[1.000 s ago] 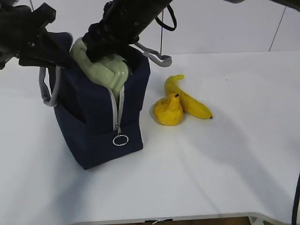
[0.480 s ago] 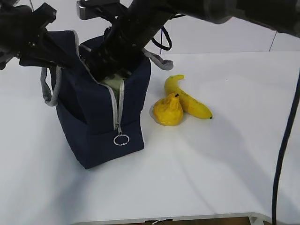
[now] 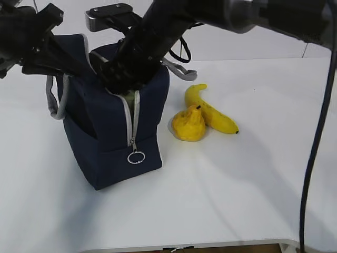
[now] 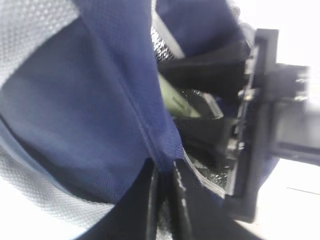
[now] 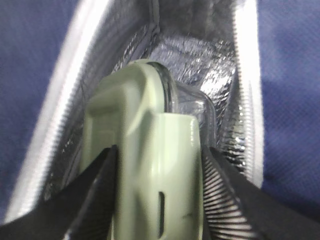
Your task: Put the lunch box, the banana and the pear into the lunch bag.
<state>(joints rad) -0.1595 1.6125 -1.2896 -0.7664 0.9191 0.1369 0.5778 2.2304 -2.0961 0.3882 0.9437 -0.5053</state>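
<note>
The navy lunch bag [image 3: 113, 137] stands open at the left of the white table. My left gripper [image 3: 76, 55] is shut on its rim, pinching the blue fabric [image 4: 162, 170] between its jaws. Reaching down into the bag's mouth, my right gripper [image 3: 124, 79] is shut on the sage-green lunch box [image 5: 150, 170], held on edge against the silver lining. From outside only a green sliver of the lunch box [image 3: 129, 95] shows. The banana [image 3: 210, 110] and the pear [image 3: 189, 125] lie touching each other just right of the bag.
The bag's zipper runs down its front to a metal ring pull [image 3: 136, 157]. One grey handle [image 3: 55, 103] hangs on the bag's left and another [image 3: 179, 68] lies behind it. The table's front edge [image 3: 210, 245] is close below.
My right gripper has gone down into the bag with the lunch box, which stuck out above the rim before and is now almost hidden. The left gripper, banana and pear have not moved.
</note>
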